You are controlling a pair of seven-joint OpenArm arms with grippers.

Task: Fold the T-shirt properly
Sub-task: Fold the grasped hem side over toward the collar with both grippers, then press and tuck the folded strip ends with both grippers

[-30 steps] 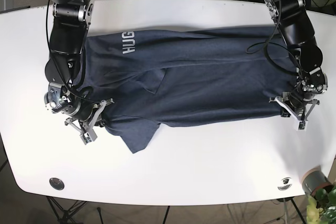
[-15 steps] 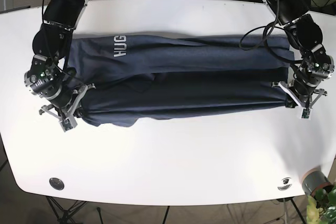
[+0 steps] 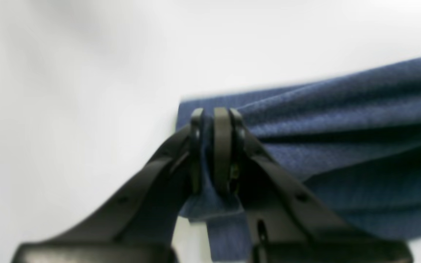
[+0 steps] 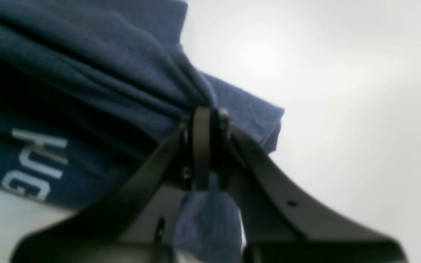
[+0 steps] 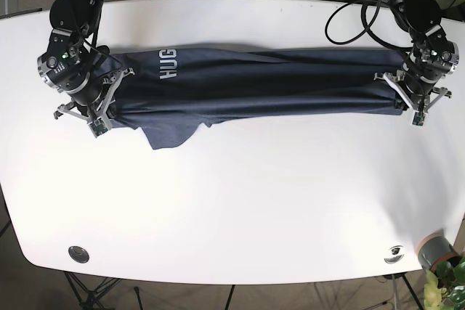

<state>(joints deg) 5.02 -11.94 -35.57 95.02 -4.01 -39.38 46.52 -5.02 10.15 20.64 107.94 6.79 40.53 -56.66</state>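
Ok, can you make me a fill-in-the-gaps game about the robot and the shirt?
1. The T-shirt is the color ____.
2. Both claws, the left claw and the right claw, are ____ on the shirt.
3. The white letters on the shirt read ____.
4. The shirt lies on a ____ table.

Missing words: blue, shut, HUG, white

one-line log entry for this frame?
phase: lengthwise fold | left gripper: shut on T-shirt | right gripper: shut on T-shirt | sleeve: untucked
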